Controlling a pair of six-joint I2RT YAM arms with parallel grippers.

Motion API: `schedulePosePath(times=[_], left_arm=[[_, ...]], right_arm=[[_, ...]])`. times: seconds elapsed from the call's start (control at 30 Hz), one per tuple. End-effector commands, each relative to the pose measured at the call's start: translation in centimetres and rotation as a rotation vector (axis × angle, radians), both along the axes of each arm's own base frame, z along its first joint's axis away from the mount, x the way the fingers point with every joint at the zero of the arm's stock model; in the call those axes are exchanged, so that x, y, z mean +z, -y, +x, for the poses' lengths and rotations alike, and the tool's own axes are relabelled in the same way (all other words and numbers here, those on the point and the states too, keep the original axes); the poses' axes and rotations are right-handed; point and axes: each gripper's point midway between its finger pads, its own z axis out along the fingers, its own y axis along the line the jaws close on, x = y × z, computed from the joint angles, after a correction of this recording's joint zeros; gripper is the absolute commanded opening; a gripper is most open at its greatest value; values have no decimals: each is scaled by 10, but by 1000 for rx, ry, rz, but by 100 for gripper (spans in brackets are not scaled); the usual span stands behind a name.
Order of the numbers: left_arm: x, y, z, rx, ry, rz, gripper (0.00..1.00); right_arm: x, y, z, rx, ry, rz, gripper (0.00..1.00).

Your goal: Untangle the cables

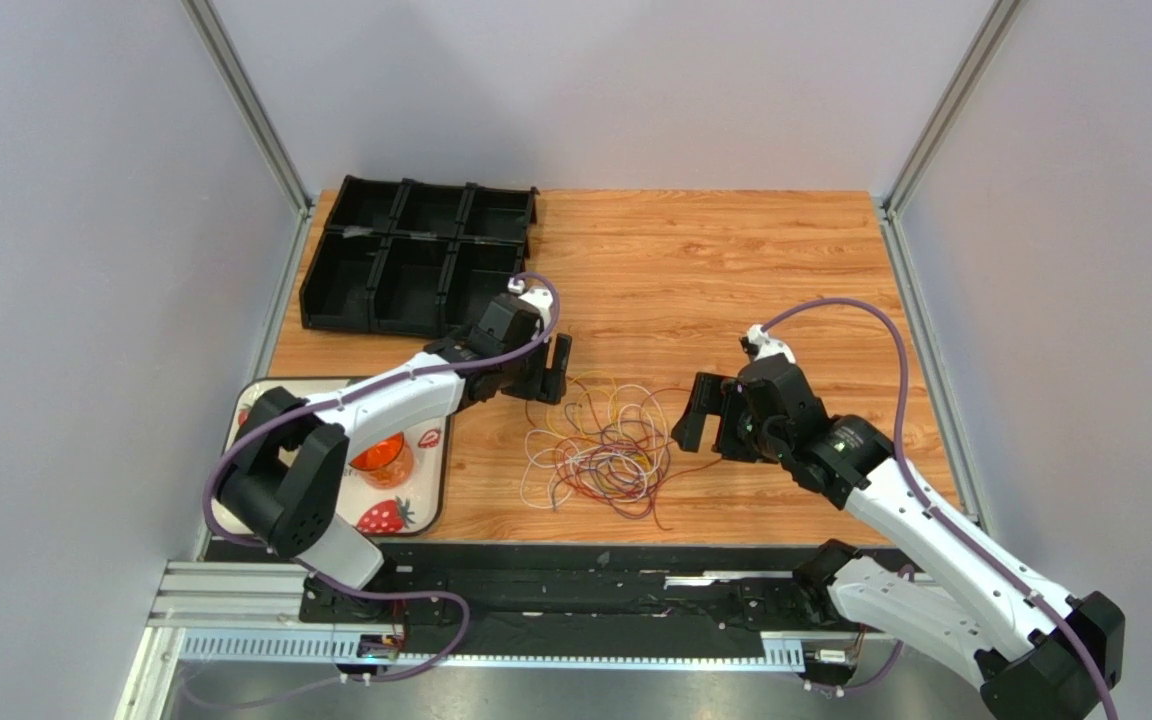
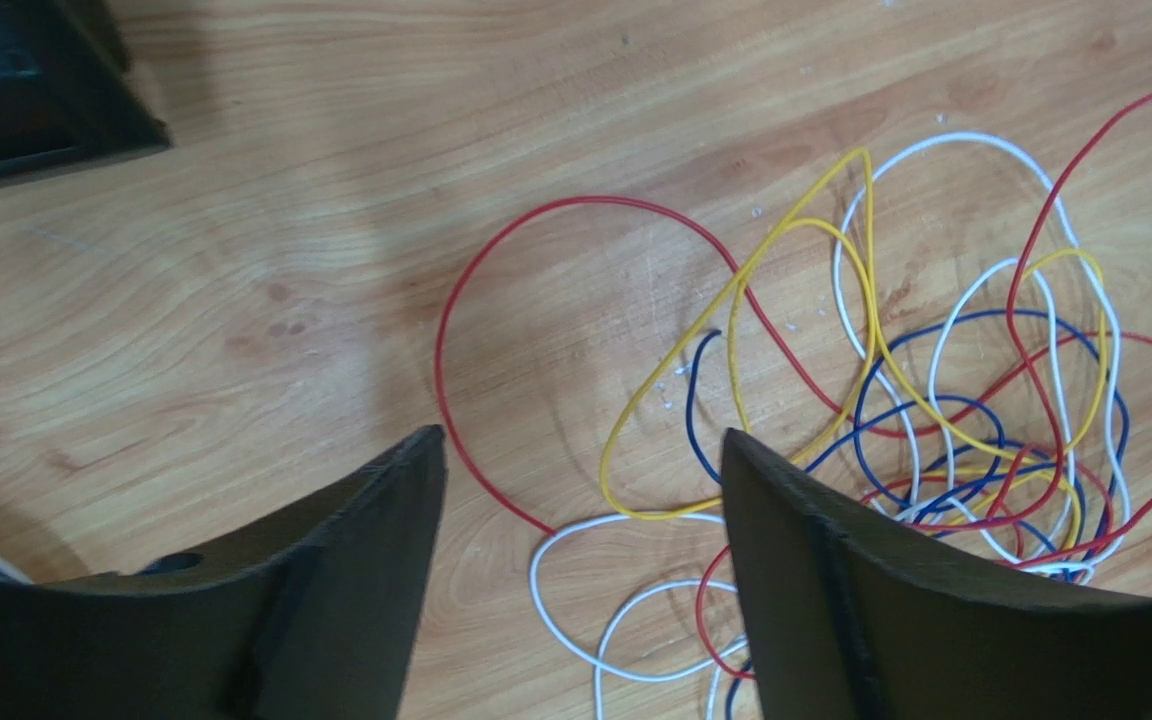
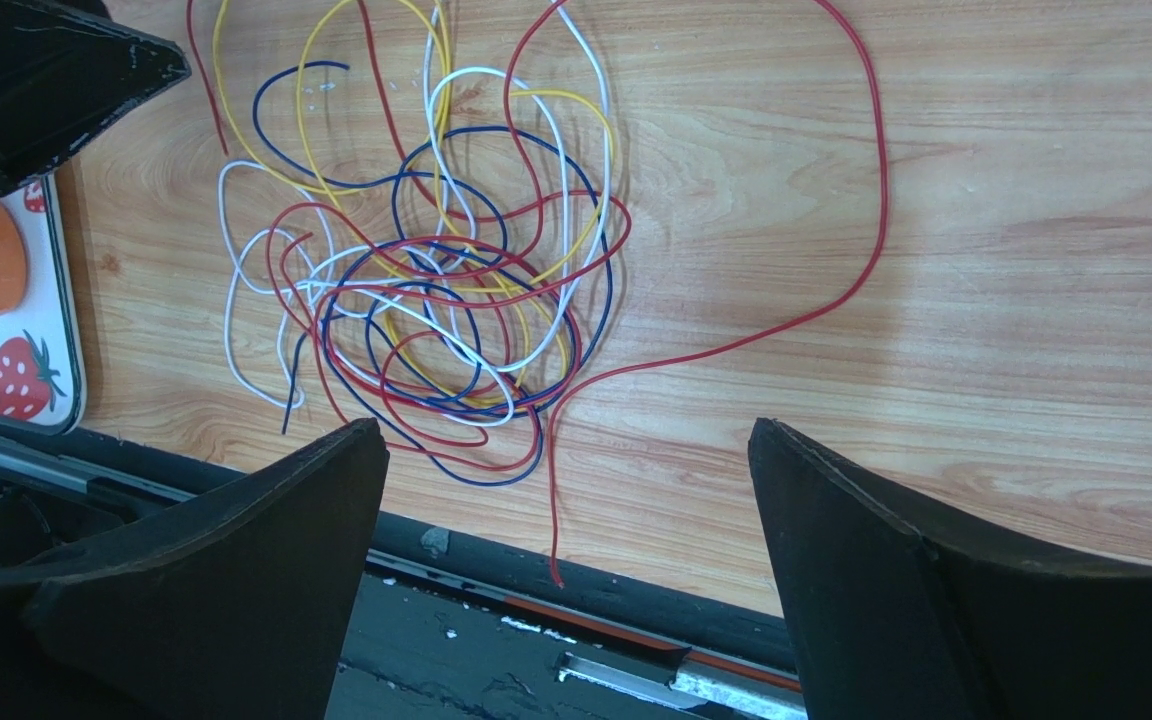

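Observation:
A tangle of thin cables (image 1: 605,450) in red, yellow, white and blue lies on the wooden table near its front edge, between my two arms. My left gripper (image 1: 555,371) hovers open and empty just above the tangle's far left edge. In the left wrist view its fingers straddle a red loop (image 2: 455,308) and white loops (image 2: 582,578). My right gripper (image 1: 702,417) is open and empty, just right of the tangle. In the right wrist view the tangle (image 3: 432,285) lies ahead, and one red cable end (image 3: 554,578) hangs past the table edge.
A black compartment tray (image 1: 409,255) stands at the back left. A white strawberry-print tray (image 1: 425,480) holding an orange object (image 1: 376,455) lies at the front left, under the left arm. A black rail (image 1: 567,578) runs along the front edge.

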Motion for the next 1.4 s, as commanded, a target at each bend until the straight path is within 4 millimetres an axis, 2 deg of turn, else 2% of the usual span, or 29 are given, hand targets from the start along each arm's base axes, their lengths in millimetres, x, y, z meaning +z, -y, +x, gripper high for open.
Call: schedulePosePath(times=[0.0,0.07,0.23,0.33,0.37,0.4,0.43,0.47,0.5,0.53,0.57,0.6,0.63,0.67,0.73,0.77,0.83,0.9,0.97,1.0,1.03,1.07,1.1,1.13,1.2,1.23,1.27,1.37], left_arm=[[5,20,12,-41,45,-5,67],[2,22,13,-47,41,1,60],[-7,25,13,-57,27,16,59],[-10,29,12,-68,16,9,46],[-8,31,12,-73,19,5,26],[-4,31,13,-75,28,1,14],[-1,31,13,-75,33,-3,4],[6,32,14,-75,36,-4,0],[17,33,15,-75,48,-13,0],[36,35,22,-65,79,-22,0],[43,30,19,-60,67,0,0],[65,28,21,-53,101,-9,0],[98,29,29,-37,158,-32,0],[111,26,26,-34,168,-31,0],[178,25,28,-19,280,-106,0],[195,21,24,-17,293,-115,0],[248,16,20,-16,391,-173,0],[267,13,18,-34,442,-176,0],[260,15,19,-59,435,-154,22],[244,21,21,-87,399,-131,32],[225,24,20,-107,354,-111,48],[209,26,19,-118,314,-97,53],[188,30,20,-120,269,-87,57],[157,29,16,-126,214,-60,61],[136,36,16,-143,199,-81,63],[112,33,11,-143,165,-58,64],[106,34,14,-141,172,-61,64],[69,34,12,-142,116,-34,64]], right_arm=[[2,-6,2,13,22,31,96],[0,-5,1,13,19,30,95],[-2,-7,1,21,15,30,95],[-4,-7,1,22,14,28,95],[-5,-7,1,23,9,26,95],[-8,-6,1,21,4,21,95],[-8,-7,1,23,5,23,95],[-9,-8,1,25,4,25,95],[-10,-8,1,26,-1,25,95],[-11,-9,0,25,-4,30,95],[-12,-9,0,28,-6,30,95],[-12,-10,0,28,-9,32,95],[-13,-10,0,29,-11,34,95],[-12,-11,0,29,-9,38,95],[-11,-12,0,32,-10,42,94],[-9,-12,-1,35,-10,46,94],[-7,-12,0,35,-8,49,94],[-5,-13,-1,37,-6,54,94],[-3,-13,-1,36,-8,57,94],[-3,-13,-3,37,-13,56,93],[-3,-12,-4,36,-13,57,93],[-2,-11,-5,38,-9,58,94],[-4,-9,-7,33,-16,52,94],[-5,-7,-9,31,-17,49,94],[-7,-2,-14,28,-23,39,94],[-8,-1,-15,25,-25,36,94],[-8,1,-16,25,-25,34,94],[-10,4,-20,23,-27,27,94]])
